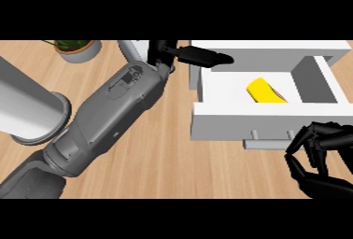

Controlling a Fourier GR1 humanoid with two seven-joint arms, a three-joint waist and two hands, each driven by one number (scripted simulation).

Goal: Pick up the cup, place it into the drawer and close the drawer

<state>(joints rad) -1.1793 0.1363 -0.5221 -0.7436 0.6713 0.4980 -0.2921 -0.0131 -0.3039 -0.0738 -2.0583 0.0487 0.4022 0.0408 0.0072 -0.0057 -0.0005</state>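
The yellow cup (264, 90) lies on its side inside the open white drawer (269, 119), near its middle. My left hand (195, 56) reaches across the counter to the drawer's far left corner, fingers straight, holding nothing. My right hand (322, 156) hovers at the lower right, just in front of the drawer's front panel and beside the right end of its grey handle (270, 144). Its fingers are loosely bent with a gap to the thumb and nothing between them.
A large white cylinder (24, 105) stands on the wooden counter at the left, close to my left forearm (114, 114). A potted plant (77, 48) stands at the back left. The white cabinet top (276, 46) lies behind the drawer.
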